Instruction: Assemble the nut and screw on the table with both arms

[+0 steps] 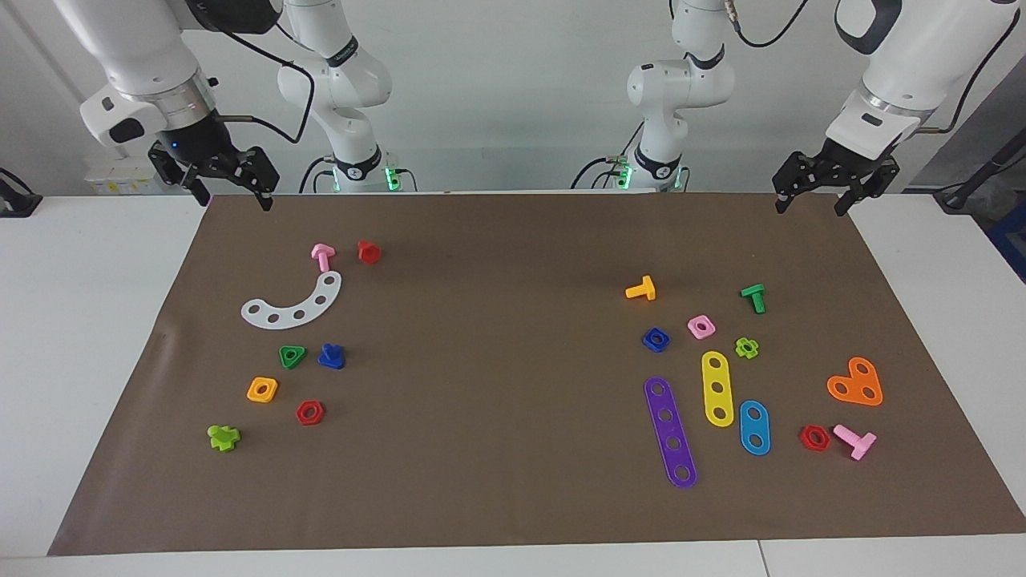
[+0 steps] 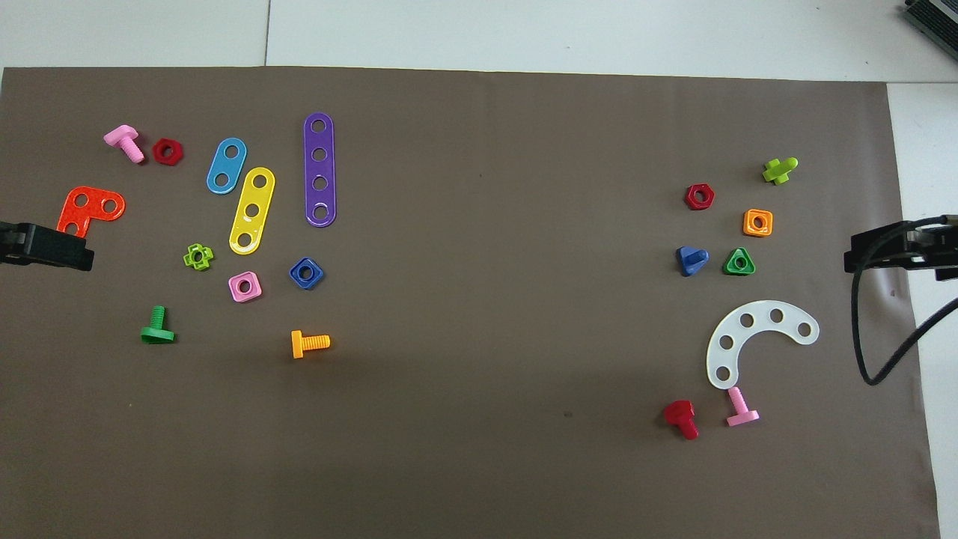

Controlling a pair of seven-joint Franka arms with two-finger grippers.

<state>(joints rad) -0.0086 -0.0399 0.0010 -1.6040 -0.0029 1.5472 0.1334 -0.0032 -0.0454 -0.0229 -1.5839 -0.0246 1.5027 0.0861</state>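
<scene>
The dark-blue nut (image 1: 656, 339) (image 2: 306, 273) lies flat on the brown mat (image 1: 497, 377) toward the left arm's end, beside a pink square nut (image 1: 700, 326). The dark-blue screw (image 1: 331, 356) (image 2: 691, 260) lies toward the right arm's end, beside a green triangular nut (image 1: 292, 356). My left gripper (image 1: 809, 210) (image 2: 52, 247) hangs open and empty near the middle of the mat's left edge. My right gripper (image 1: 234, 203) (image 2: 891, 254) hangs open and empty near the middle of the mat's right edge. Both are well apart from the parts.
Around the nut lie purple (image 1: 670, 431), yellow (image 1: 717, 388) and light-blue (image 1: 754, 427) hole strips, an orange screw (image 1: 641, 289) and a green screw (image 1: 753, 297). Around the screw lie a white curved strip (image 1: 292, 304), a red nut (image 1: 309, 412) and an orange nut (image 1: 262, 389).
</scene>
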